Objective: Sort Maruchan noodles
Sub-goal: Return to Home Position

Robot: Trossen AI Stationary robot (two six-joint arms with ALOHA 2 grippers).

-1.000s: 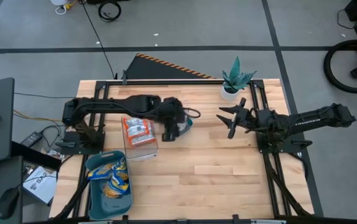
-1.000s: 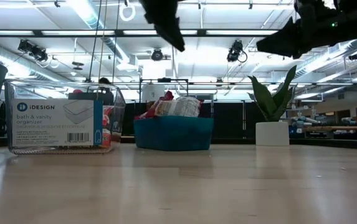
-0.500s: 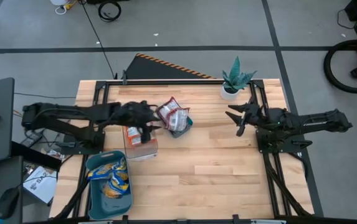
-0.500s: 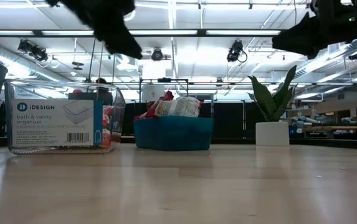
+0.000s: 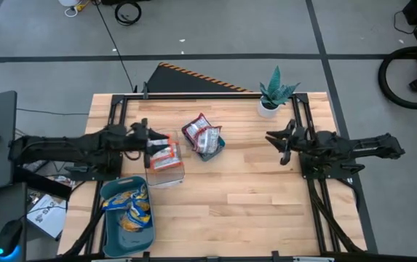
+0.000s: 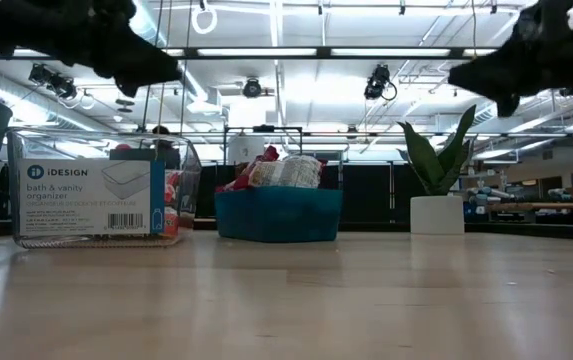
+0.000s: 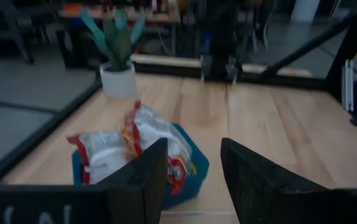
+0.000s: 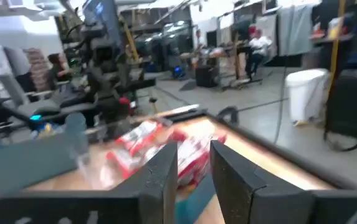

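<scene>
Every packet you can see is binned: the red-and-white packets [image 5: 202, 133] heap up in the blue bin [image 5: 220, 143] at mid-table, so full that they crest its rim in the low view. The orange packets [image 5: 166, 155] lie in the clear bin [image 5: 170, 177] just beside it, and the yellow-and-blue packets [image 5: 134, 204] fill the green bin [image 5: 135, 236] at the near left corner. Your left gripper [image 5: 152, 141] hangs over the clear bin's left edge, fingers apart with a plain gap and nothing between them, looking across at the blue bin. Your right gripper [image 5: 276, 145] sits over the right side of the table [image 5: 252, 196], near the potted plant [image 5: 275, 91] and well apart from all three bins; its claw is parted by a narrower gap and is empty too. By the look of it the sorting is done, with three colours in three bins. I'd judge all that's left is to fold both arms to rest, so mind the left one over that clear bin.
</scene>
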